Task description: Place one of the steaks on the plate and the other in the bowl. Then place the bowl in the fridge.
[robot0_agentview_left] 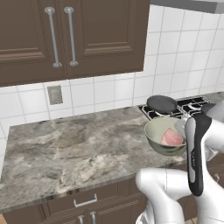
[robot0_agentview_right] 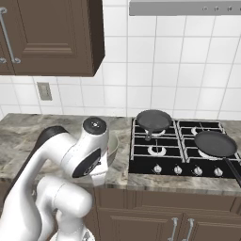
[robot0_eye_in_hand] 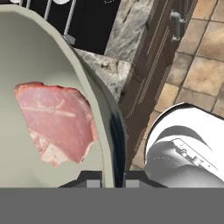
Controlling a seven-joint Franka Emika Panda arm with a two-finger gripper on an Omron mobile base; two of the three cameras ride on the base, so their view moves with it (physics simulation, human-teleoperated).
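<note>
Clamped on the near rim of the bowl [robot0_eye_in_hand: 52, 65], the claw [robot0_eye_in_hand: 113, 177] has one fingertip inside the wall and one outside, as I read it in the hand view. I see one steak [robot0_eye_in_hand: 57, 124] lying flat on the bowl's floor, just inside the pinched rim.

Beyond the claw, the bowl appears lifted over the front edge of the stone counter [robot0_agentview_left: 65, 148], with cabinet fronts and floor tiles [robot0_eye_in_hand: 203, 74] visible below it in the hand view. I judge the remaining step to be carrying it to the fridge.

Risks from here:
- A grip on one edge only leaves the bowl's weight hanging off to the side; a quick swing or base turn could tip it in the jaws and slide the steak out.
- The bowl's smooth wall could slip from the jaws.
- The bowl could clip the stove [robot0_agentview_right: 179, 150] or the counter edge if swung low.

Count, near to far: one bowl, one steak, one counter, one stove carrying two dark pans [robot0_agentview_right: 154, 120] [robot0_agentview_right: 215, 143], one wall outlet [robot0_agentview_left: 55, 94], and two cupboard doors [robot0_agentview_left: 87, 35] in the left view.
</note>
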